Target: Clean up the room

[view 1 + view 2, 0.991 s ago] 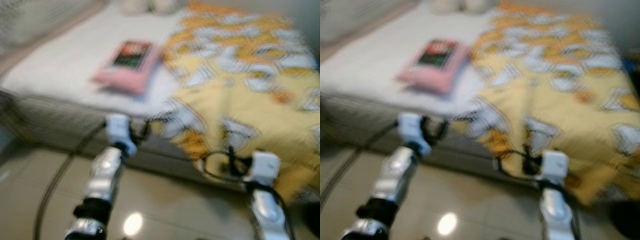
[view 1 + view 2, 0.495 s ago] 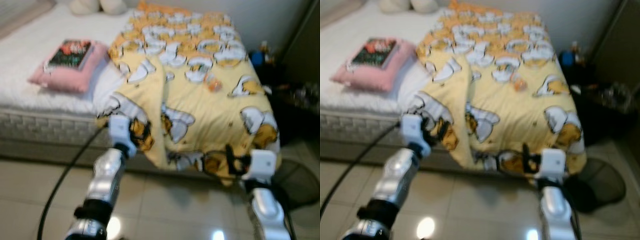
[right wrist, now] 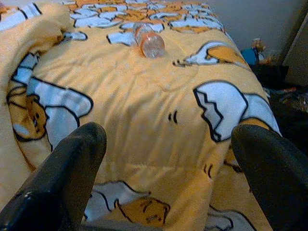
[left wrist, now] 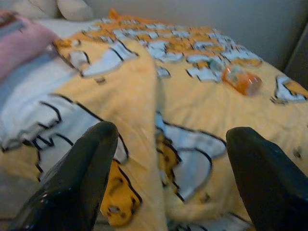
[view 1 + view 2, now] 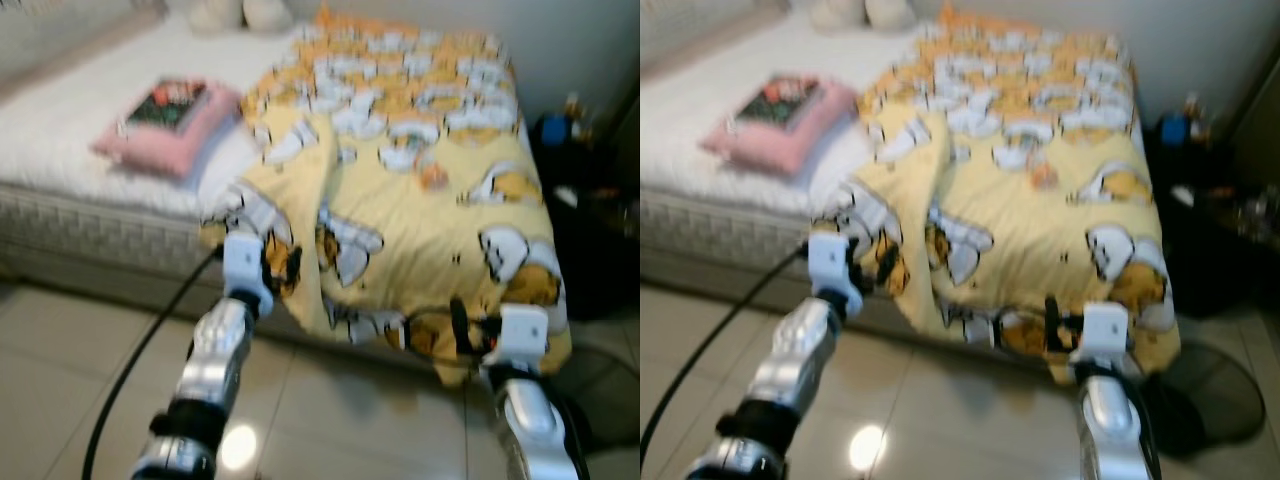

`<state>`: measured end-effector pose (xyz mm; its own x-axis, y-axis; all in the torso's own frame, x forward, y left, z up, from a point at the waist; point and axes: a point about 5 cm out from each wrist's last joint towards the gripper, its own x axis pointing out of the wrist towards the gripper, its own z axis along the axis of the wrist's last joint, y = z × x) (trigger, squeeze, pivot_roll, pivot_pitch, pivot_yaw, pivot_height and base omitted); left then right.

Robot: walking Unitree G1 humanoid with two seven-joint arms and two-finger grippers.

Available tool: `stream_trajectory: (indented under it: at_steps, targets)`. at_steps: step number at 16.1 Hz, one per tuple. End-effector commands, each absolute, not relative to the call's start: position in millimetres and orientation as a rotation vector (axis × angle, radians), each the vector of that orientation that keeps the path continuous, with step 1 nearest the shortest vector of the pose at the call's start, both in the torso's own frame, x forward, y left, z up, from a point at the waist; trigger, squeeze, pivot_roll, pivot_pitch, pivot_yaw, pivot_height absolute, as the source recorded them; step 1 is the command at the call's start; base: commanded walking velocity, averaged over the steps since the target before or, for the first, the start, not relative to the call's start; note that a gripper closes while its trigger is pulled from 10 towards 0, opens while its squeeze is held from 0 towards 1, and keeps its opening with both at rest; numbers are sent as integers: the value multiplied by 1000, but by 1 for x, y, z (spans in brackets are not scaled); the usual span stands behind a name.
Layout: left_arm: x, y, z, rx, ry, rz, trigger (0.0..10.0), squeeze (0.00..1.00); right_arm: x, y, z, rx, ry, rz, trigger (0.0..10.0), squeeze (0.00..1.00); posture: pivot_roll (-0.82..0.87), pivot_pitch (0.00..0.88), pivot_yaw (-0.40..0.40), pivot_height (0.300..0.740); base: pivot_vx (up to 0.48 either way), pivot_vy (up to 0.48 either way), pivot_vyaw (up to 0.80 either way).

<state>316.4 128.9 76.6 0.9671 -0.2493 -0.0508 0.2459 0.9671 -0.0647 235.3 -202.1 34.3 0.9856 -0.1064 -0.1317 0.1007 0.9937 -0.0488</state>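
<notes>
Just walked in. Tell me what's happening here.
The robot stands at the foot of a bed, both arms held out toward it. The left gripper and right gripper are open and hold nothing. A rumpled yellow blanket covers the right side of the bed, with a plastic bottle lying on it. A book rests on a pink pillow to the left.

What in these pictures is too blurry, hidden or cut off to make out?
- Bottle on the yellow blanket: label unreadable, too small and blurred in the wrist views.
- Book on the pink pillow: cover blurred in the eye views.
- Dark clutter beside the bed: shadowed, cut off by the edge.
- Blanket's folded-over left edge hides the sheet beneath.
</notes>
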Motion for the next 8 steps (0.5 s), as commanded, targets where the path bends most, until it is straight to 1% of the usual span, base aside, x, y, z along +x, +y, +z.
stream_trajectory:
  at_steps: [1,8]
  targets:
    - [323,136,85,-59,31,-228,10000,0,243,-195,40,-29,102,-91,10000,0,40,0,27,740,480,0,0]
    - [327,131,87,-49,28,-261,10000,0,247,-200,43,-34,84,-119,10000,0,14,0,43,740,480,0,0]
